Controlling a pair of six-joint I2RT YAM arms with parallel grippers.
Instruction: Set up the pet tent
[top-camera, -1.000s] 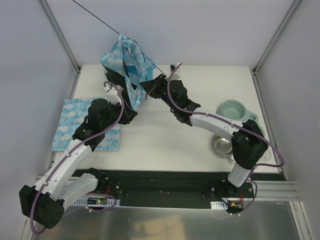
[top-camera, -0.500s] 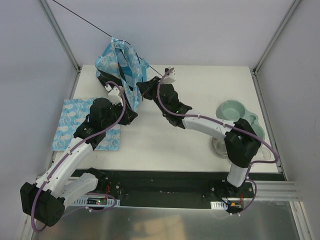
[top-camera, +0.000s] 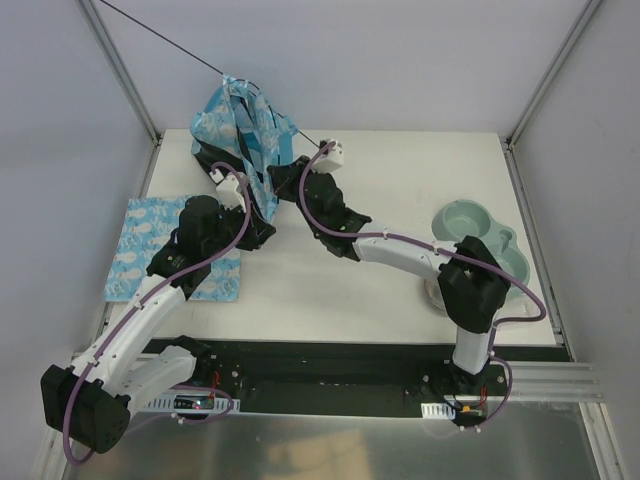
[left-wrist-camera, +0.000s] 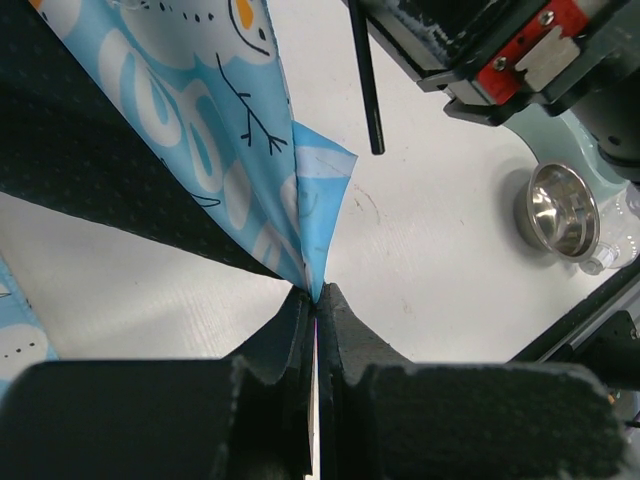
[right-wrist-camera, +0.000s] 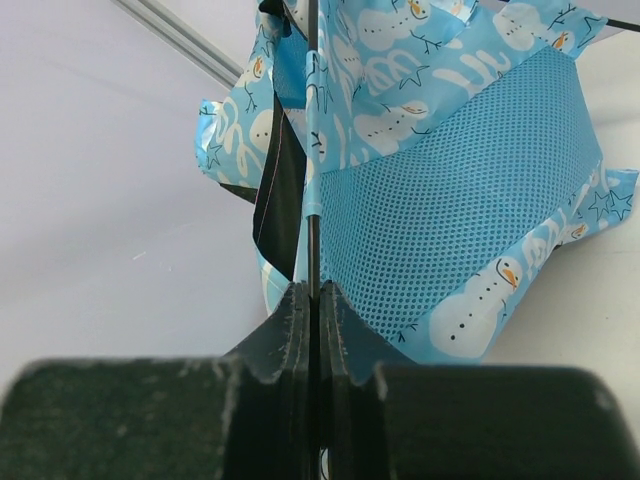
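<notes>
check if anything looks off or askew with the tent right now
The pet tent is not standing: it hangs crumpled and lopsided at the far left of the table. One thin black pole juts far out beyond the table's far edge. The left claw pinches a fabric corner, the right claw a pole.

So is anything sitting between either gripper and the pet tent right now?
Nothing visible does. The left gripper is shut on a blue fabric corner of the pet tent, and the right gripper is shut on its thin black pole.
</notes>
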